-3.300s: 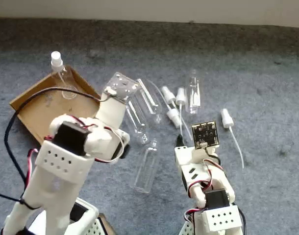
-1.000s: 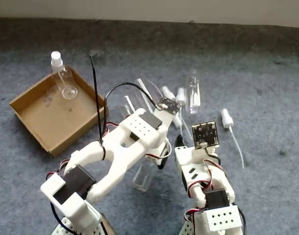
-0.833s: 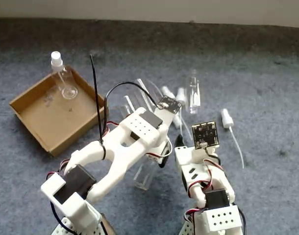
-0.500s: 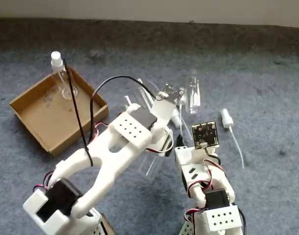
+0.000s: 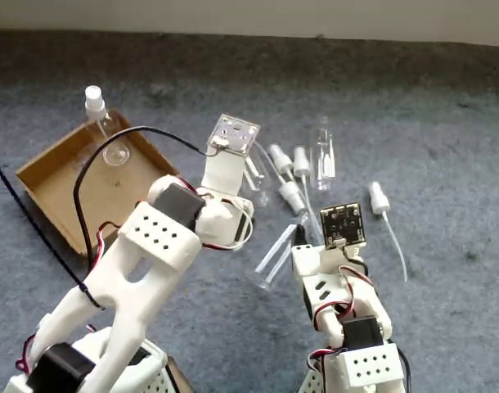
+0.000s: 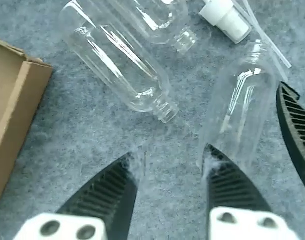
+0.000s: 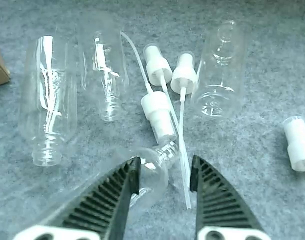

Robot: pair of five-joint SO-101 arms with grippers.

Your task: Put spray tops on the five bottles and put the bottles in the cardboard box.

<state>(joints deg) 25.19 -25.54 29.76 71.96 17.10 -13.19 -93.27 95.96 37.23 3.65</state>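
five clear bottles: one capped bottle (image 5: 105, 131) in the single cardboard box (image 5: 49, 184), and four open, a first bottle (image 7: 47, 115), second bottle (image 7: 102, 75), third bottle (image 7: 220, 70) and fourth bottle (image 7: 150, 175). five spray tops: one fitted top (image 5: 93, 98) and four loose, a first top (image 7: 157, 67), second top (image 7: 184, 75), third top (image 7: 160, 120) and fourth top (image 7: 298, 142). two arms: left arm (image 5: 151, 246), right arm (image 5: 339, 286).

Indoor rm w/ grey carpet (image 5: 454, 131)
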